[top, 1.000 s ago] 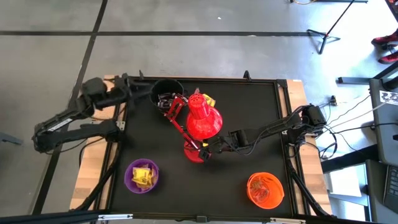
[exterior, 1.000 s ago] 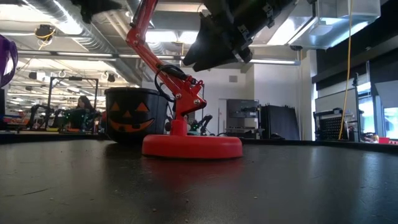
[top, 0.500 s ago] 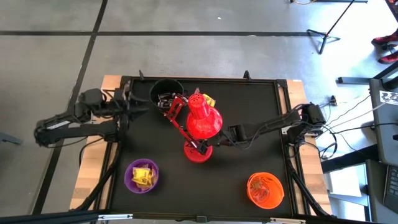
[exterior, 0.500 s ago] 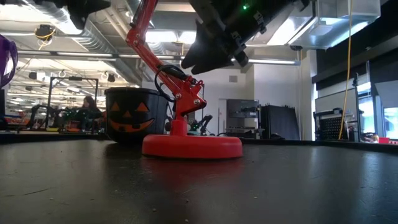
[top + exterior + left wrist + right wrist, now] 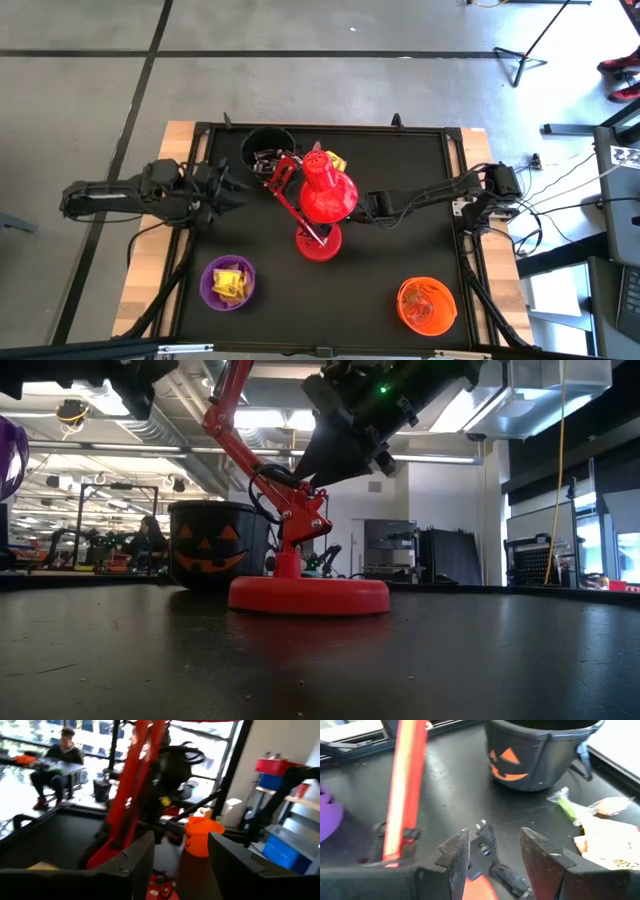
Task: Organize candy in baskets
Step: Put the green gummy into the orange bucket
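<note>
The right gripper [image 5: 490, 851], fingers apart and empty, hung beside the red desk lamp [image 5: 322, 190], nearer than the left gripper [image 5: 228, 187] to the loose yellow-wrapped candy [image 5: 610, 837] beyond it, by the black plastic bucket [image 5: 540, 750] at the table's far edge.

A robotics lab or workshop. Bare silver ceiling ducts [image 5: 150, 420] run overhead. Blue plastic storage bins [image 5: 280, 852] fill metal shelving, and a seated person [image 5: 56, 762] works at a bench.

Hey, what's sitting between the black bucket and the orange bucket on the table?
The red desk lamp stands between the black bucket and the orange bucket, with the right gripper beside its shade; the high view shows this.
</note>
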